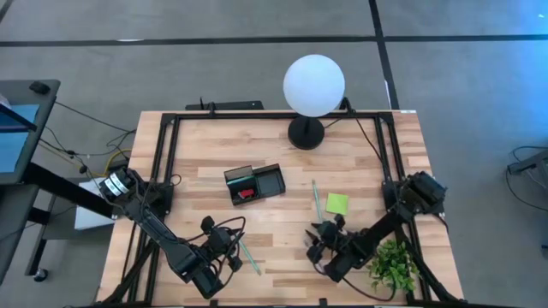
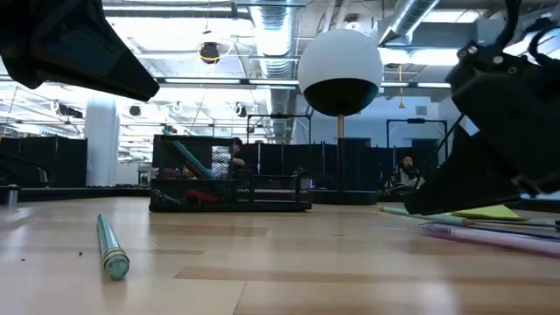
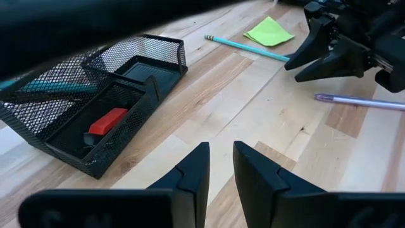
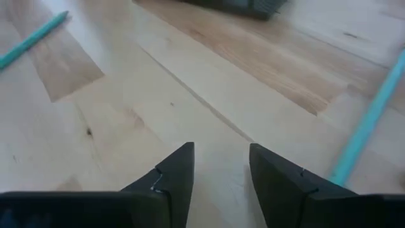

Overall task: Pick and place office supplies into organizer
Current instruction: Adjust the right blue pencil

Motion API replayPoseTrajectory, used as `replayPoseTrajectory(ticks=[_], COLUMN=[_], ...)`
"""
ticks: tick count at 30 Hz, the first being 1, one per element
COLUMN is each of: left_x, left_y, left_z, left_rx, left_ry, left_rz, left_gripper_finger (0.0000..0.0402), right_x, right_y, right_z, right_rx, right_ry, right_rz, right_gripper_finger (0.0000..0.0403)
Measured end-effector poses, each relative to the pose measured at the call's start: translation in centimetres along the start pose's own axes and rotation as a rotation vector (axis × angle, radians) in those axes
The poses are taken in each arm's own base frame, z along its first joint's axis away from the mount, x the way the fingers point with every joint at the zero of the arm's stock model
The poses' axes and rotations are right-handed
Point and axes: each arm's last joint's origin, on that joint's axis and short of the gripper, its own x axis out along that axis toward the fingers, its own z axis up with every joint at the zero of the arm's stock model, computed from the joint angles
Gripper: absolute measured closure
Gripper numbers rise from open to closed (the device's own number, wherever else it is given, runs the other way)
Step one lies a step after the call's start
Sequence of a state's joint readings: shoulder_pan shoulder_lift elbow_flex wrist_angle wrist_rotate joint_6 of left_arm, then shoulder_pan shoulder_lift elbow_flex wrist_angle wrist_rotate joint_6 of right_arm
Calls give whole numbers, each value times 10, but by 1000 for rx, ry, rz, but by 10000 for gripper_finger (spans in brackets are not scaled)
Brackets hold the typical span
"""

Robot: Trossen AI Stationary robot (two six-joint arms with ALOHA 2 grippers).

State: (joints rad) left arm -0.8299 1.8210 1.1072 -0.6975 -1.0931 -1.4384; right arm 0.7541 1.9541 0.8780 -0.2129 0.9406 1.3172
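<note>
The black mesh organizer (image 1: 254,183) sits near the middle of the wooden table (image 1: 223,145), in front of the white globe lamp (image 1: 314,85). The left wrist view shows its compartments: a red block (image 3: 107,121) lies in one of the low sections, another low section beside it looks bare, and a teal pen (image 3: 44,85) rests inside the taller mesh part. The left gripper (image 3: 219,172) hovers over bare wood at the near left part of the table, its fingers (image 3: 190,174) standing a narrow gap apart with nothing between them. A teal pen (image 1: 249,256) lies on the table just beside that arm's wrist; in the low view it lies on the wood in the foreground, well in front of the organizer. The right gripper (image 4: 219,170) hangs close above the table at the near right, its jaws spread apart and holding nothing, only bare wood showing between them. Near it lie a lime-green sticky pad (image 1: 337,204) and a thin green pen (image 1: 315,198) just to the pad's left, both well apart from the organizer. A pale purple pen (image 3: 361,101) rests on the wood near the right gripper. A green plant (image 1: 394,265) stands at the table's near right corner, beside the right arm.
</note>
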Motion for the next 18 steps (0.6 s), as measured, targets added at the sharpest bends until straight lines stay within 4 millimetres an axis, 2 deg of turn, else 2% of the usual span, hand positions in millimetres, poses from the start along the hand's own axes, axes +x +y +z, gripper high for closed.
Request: replayPoseTrajectory(ticks=[8,13,16,18], left_x=[0,0,0,0], left_y=[0,0,0,0], left_z=[0,0,0,0], left_rx=[2,3,3,0], left_ry=[0,0,-1,-2], left_rz=[0,1,1,1], left_gripper_finger=[336,336,336,336], right_x=[-8,-29,-38,-39], right_y=[-6,-14,-18,-20], right_z=[-3,23,38,40], right_rx=[-62,-117,-67,-34], right_ry=[13,17,4,-1], right_rz=[-28,-64,-56,-55], right_gripper_finger=[264,252,245,243])
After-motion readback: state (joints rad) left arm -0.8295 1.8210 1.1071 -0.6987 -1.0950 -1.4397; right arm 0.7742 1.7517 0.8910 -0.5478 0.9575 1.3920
